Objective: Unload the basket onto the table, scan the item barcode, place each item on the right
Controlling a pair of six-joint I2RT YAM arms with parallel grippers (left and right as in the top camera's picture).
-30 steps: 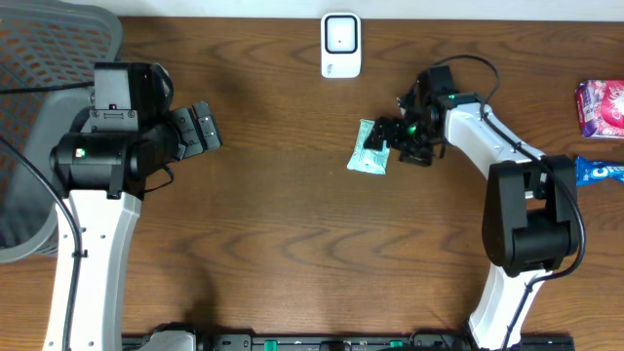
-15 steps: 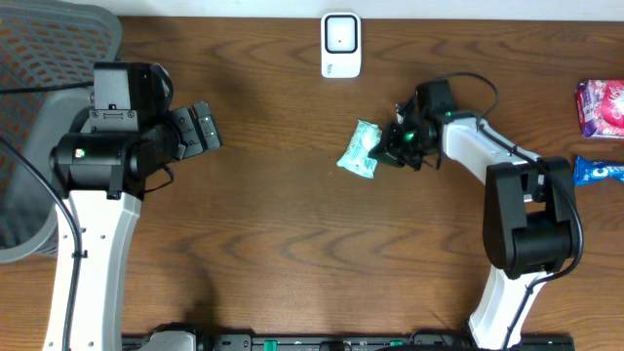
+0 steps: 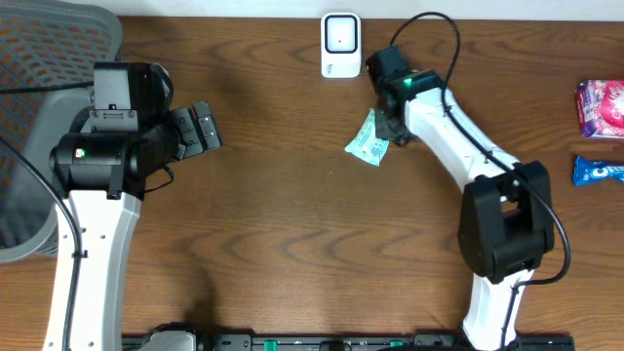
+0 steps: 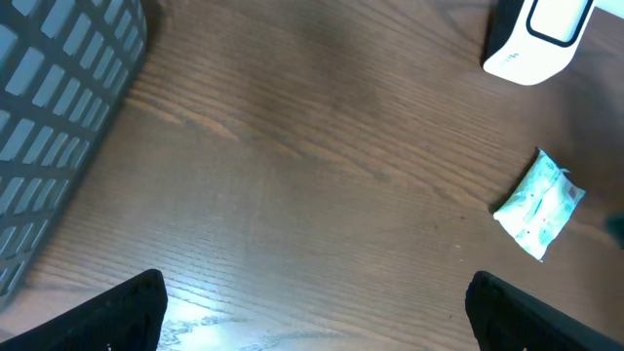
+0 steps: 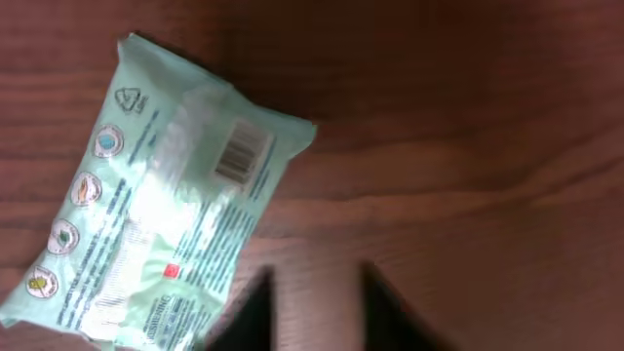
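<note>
Here, one green packet (image 3: 368,143) lies near one white scanner (image 3: 340,44). Two grippers: left gripper (image 4: 314,295) gapes empty; right gripper (image 5: 314,308), blurred, narrowly parted, clasps nothing.

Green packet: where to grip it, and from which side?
Probably top-down: the green packet lies flat on the table. Put the jaws across its narrow width at the end far from the barcode, which faces up and should stay uncovered.

Mint-green packet (image 5: 161,195), barcode (image 5: 241,156) upward, on brown wood table (image 5: 468,146)
</note>
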